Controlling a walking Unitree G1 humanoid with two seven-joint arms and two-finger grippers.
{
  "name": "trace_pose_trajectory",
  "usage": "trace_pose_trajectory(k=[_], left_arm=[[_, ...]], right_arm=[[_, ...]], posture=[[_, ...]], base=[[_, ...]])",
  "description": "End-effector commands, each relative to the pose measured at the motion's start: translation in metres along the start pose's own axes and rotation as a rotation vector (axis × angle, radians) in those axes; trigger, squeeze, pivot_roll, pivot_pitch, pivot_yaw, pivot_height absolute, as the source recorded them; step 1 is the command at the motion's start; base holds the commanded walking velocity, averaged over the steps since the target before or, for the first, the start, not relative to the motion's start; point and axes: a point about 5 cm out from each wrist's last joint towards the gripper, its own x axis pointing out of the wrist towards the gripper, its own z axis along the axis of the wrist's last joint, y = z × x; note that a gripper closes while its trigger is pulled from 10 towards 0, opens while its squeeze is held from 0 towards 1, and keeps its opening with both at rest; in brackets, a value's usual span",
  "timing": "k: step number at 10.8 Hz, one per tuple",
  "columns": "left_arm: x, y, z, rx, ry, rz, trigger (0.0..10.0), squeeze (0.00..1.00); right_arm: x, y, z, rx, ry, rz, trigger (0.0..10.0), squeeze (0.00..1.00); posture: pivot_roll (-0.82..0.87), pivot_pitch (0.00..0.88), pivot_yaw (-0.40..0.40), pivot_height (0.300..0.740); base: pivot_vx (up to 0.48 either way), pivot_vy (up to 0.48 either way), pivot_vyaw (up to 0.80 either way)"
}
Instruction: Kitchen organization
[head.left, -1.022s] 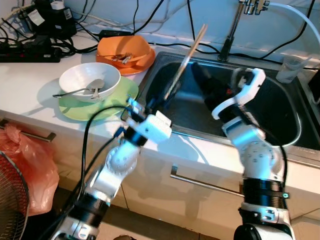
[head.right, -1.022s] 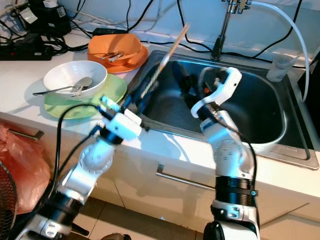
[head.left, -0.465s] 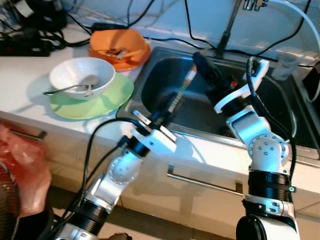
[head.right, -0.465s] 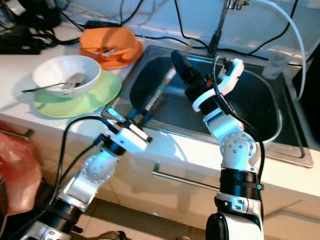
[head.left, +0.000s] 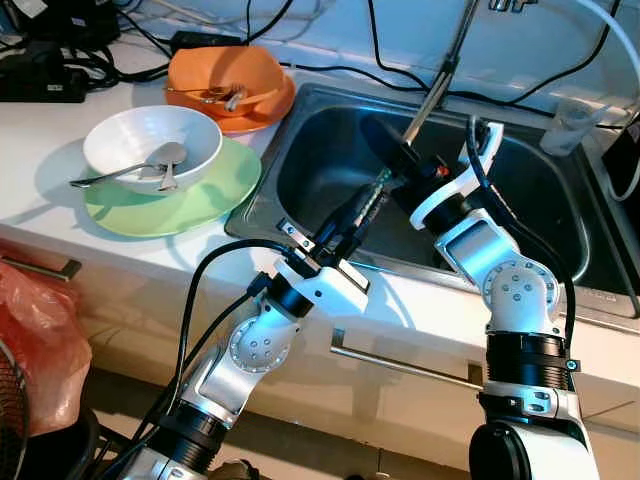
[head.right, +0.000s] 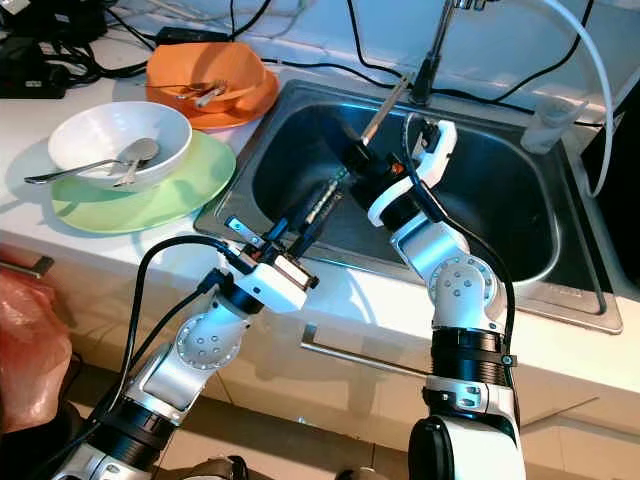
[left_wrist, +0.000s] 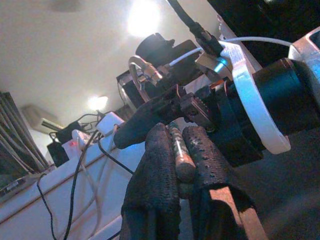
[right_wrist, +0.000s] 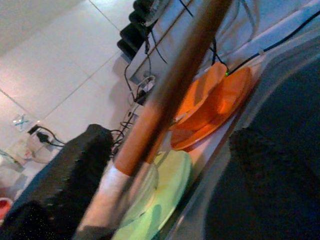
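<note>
Left hand (head.left: 352, 222) is clamped on the lower end of a wooden chopstick (head.left: 425, 100) over the sink (head.left: 545, 235). Right hand (head.left: 385, 150) sits at the stick's middle above the sink, fingers apart around it. White bowl (head.left: 152, 149) on green plate (head.left: 215, 190) lies on the desk (head.left: 60, 230) left of the sink.

Head views: bright, even illumination; the white table (head.left: 60, 130) is near overexposed, with soft shadows cast left of the white bowl (head.left: 150, 150) and the green plate (head.left: 200, 195). The sink (head.left: 560, 225) basin is dark, with bluish sheen on its steel walls. Focus is sharp, with slight curvature toward the frame edges. Left wrist view: dim foreground silhouetted against two glaring ceiling lights (left_wrist: 144, 17); fingers (left_wrist: 160, 165) in shade. Right wrist view: well lit far field, but the near chopstick (right_wrist: 170, 90) and fingers (right_wrist: 75, 165) are strongly defocused.
</note>
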Motion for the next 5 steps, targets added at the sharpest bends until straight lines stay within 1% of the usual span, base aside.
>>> trace_pose_trajectory(k=[1,5], left_arm=[[0.0028,-0.0007,0.0074,0.002,-0.036,0.005,0.0,0.00],[0.0002,0.0057,0.0053,0.020,-0.022,0.027,0.0,0.00]], right_arm=[[0.0036,0.0046,0.0050,0.004,-0.013,0.028,0.0,0.00],[0.0028,0.0007,0.0079,-0.004,-0.041,0.007,0.0,0.00]], posture=[[-0.02,0.118,-0.096,0.740],[-0.02,0.105,-0.093,0.740]], base=[[0.000,0.000,0.00],[0.000,0.000,0.00]])
